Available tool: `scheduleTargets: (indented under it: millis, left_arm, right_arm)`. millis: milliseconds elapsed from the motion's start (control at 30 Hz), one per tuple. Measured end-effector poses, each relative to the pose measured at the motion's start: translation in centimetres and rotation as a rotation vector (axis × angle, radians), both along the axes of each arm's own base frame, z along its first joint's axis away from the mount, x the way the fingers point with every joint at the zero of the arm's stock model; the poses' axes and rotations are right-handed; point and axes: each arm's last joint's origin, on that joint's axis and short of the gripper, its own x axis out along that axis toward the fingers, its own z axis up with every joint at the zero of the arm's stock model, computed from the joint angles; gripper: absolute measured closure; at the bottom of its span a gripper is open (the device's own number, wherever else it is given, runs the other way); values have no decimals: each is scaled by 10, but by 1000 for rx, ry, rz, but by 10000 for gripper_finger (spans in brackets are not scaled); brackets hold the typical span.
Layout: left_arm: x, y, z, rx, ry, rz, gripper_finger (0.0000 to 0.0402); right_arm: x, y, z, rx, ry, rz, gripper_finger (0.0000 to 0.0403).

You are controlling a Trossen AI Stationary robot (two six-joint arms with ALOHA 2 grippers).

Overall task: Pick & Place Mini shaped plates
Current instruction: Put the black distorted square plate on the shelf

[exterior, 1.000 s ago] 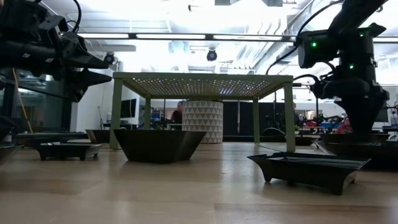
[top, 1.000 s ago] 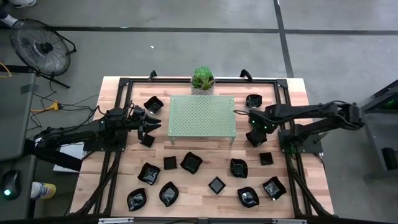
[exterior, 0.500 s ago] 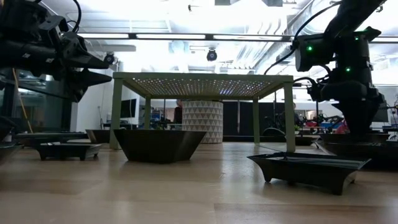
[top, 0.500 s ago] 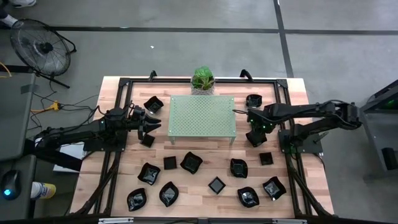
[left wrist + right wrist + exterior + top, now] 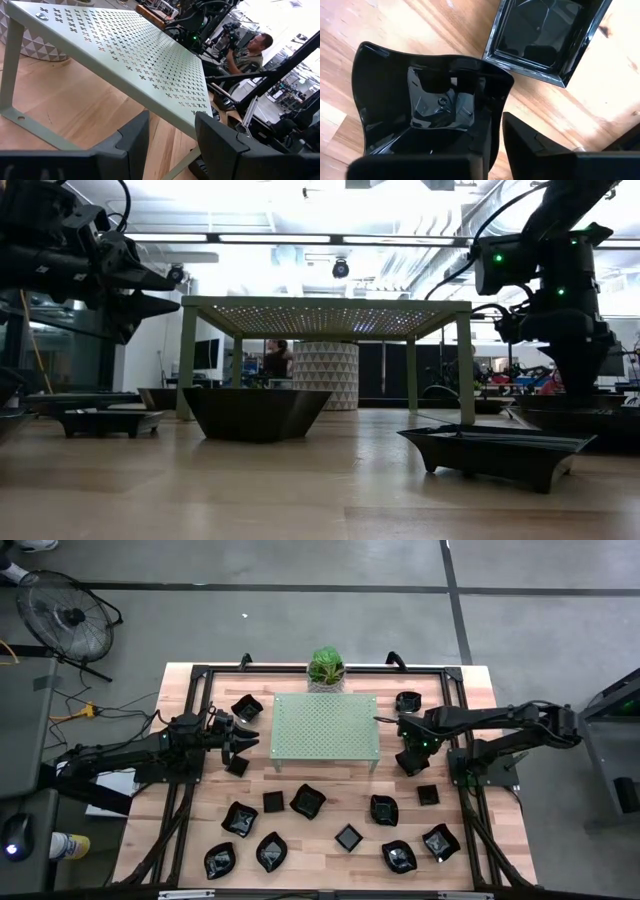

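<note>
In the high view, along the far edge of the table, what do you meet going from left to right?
A black plate left of the rack → the pale green rack, with the potted plant just behind its middle → a black plate right of the rack.

The pale green perforated rack (image 5: 125, 55) is seen slanting above the wooden table (image 5: 75, 112). The left gripper (image 5: 172, 137) is held with its fingers apart. A seated person (image 5: 247, 50) is seen beyond.

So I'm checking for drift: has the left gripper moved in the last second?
No. In the low view the left gripper sits at the same spot beside the green rack.
</note>
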Motion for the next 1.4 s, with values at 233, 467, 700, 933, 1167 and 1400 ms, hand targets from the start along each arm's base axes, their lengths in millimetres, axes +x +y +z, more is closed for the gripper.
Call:
scheduleTargets:
  millis: [233, 467, 700, 933, 1167, 1400]
  left_arm:
    - [0, 0, 0, 0, 0, -1, 245]
    - [0, 0, 0, 0, 0, -1, 245]
    - [0, 0, 0, 0, 0, -4, 245]
    - [0, 0, 0, -1, 0, -4, 245]
    - [0, 0, 0, 0, 0, -3, 245]
    - [0, 0, 0, -1, 0, -3, 245]
  right_arm:
    - [0, 0, 0, 13, -5, 8, 399]
    - [0, 1, 2, 21, -17, -11, 401]
    - [-7, 4, 15, 38, -104, -59, 402]
    - [-23, 9, 31, 44, -179, -152, 402]
    - [-38, 14, 50, 75, -339, -231, 403]
    - [-46, 16, 85, 35, -523, -270, 403]
